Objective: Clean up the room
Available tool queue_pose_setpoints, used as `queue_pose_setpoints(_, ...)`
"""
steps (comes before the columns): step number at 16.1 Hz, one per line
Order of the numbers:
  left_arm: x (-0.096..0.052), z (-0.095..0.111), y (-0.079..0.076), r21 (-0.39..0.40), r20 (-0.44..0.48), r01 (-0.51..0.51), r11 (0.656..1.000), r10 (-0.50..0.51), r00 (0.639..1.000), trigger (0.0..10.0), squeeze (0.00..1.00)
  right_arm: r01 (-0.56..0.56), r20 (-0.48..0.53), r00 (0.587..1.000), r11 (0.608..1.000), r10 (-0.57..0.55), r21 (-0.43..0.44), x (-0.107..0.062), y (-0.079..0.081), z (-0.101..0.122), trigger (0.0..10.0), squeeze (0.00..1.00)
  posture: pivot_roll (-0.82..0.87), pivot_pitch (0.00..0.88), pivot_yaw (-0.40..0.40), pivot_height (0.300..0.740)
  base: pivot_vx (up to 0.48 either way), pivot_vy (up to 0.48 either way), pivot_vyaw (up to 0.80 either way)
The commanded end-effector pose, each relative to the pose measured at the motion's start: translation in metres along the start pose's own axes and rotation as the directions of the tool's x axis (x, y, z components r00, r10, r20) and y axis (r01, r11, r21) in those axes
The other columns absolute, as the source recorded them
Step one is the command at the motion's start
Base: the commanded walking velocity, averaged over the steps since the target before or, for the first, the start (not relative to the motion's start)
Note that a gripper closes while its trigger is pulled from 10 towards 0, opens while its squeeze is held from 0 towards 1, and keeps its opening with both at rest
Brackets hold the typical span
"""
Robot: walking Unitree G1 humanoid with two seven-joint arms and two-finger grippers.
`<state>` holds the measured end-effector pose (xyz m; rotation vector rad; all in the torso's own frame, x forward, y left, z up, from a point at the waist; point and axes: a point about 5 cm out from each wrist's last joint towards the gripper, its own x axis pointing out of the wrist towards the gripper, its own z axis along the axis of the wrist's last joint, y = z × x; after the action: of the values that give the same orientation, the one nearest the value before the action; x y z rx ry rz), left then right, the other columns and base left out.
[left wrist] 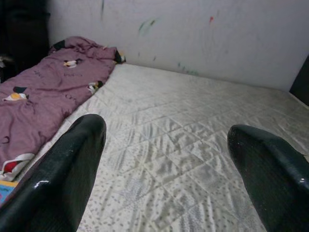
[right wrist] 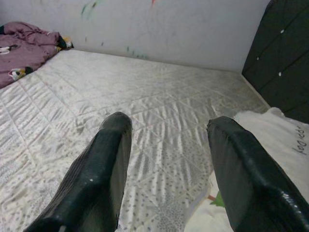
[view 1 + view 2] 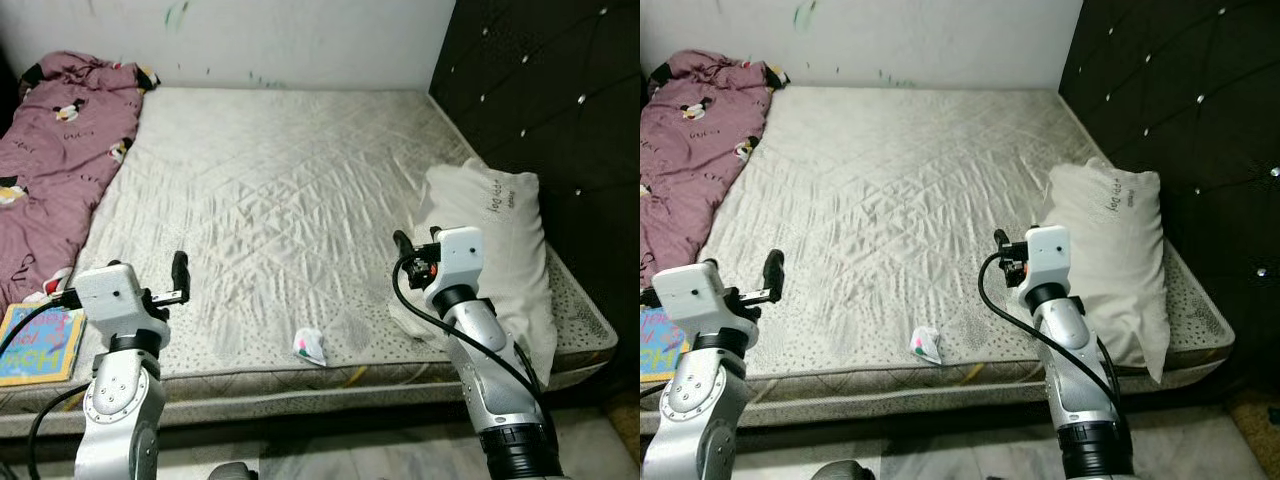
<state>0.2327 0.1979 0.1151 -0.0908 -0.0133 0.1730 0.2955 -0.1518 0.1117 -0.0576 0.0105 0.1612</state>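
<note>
A small crumpled white wrapper with pink and green print lies near the front edge of the bare quilted mattress. A maroon cartoon-print blanket is bunched along the bed's left side. A white pillow lies at the right, by the headboard. My left gripper hovers open over the front left of the mattress, holding nothing. My right gripper is open too, just left of the pillow and right of the wrapper.
A colourful children's book rests on the front left corner of the bed, just in front of the blanket's edge. A black tufted headboard rises on the right. A white wall with scribbles runs behind the bed.
</note>
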Motion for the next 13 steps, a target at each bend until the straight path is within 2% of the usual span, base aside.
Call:
queue_pose_setpoints(1, -0.0003, 0.0026, -0.0026, -0.004, 0.005, 0.02, 1.0, -0.02, 1.0, 10.0, 0.0, 0.01, 0.006, 1.0, 1.0, -0.01, 0.005, -0.0006, -0.0042, 0.004, 10.0, 0.0, 0.08, 0.0, -0.046, 0.74, 0.0, 0.0, -0.43)
queue_pose_setpoints(5, -0.0008, 0.0027, -0.0027, -0.009, 0.004, 0.02, 1.0, -0.02, 1.0, 10.0, 0.0, 0.01, -0.003, 1.0, 1.0, -0.01, 0.02, 0.0003, -0.0046, 0.003, 10.0, 0.0, 0.08, 0.0, -0.051, 0.74, 0.0, 0.0, -0.54)
queue_pose_setpoints(11, -0.0008, 0.0028, -0.0041, -0.007, 0.008, 0.031, 0.999, -0.031, 0.999, 10.0, 0.0, -0.007, -0.002, 1.0, 1.0, 0.007, 0.003, 0.0009, -0.0036, 0.0034, 10.0, 0.0, 0.09, 0.0, -0.056, 0.74, 0.0, 0.0, 0.0)
queue_pose_setpoints(13, -0.0011, 0.0023, -0.0045, -0.009, 0.009, 0.035, 0.999, -0.035, 0.999, 10.0, 0.0, -0.029, 0.007, 1.0, 0.999, 0.029, -0.03, 0.0012, -0.0011, 0.005, 10.0, 0.0, 0.08, 0.0, -0.057, 0.74, 0.0, 0.0, 0.0)
